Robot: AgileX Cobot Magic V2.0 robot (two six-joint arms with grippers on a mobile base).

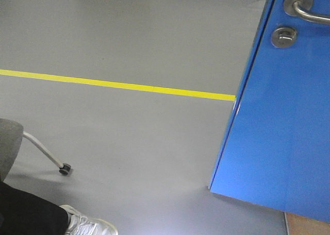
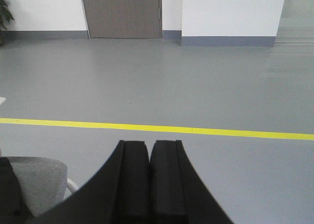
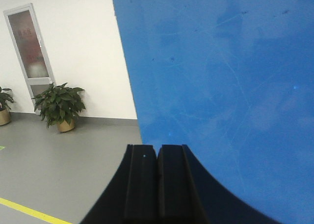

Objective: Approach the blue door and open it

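The blue door (image 1: 281,127) fills the right side of the front view, its glossy panel reaching down to the floor. High on it sit a silver lever handle (image 1: 305,9) and a round silver lock (image 1: 284,36). In the right wrist view the blue door (image 3: 221,76) spreads across the upper right, just beyond my right gripper (image 3: 157,148), which is shut and empty, its tips by the door's left edge. My left gripper (image 2: 149,143) is shut too, holding nothing, pointed over bare grey floor away from the door.
A yellow floor line (image 1: 118,84) crosses the grey floor. A grey chair with a castor (image 1: 65,169) and a person's white shoe (image 1: 90,225) sit at the lower left. Potted plants (image 3: 60,106) stand by a white wall; a brown door (image 2: 122,13) lies far ahead.
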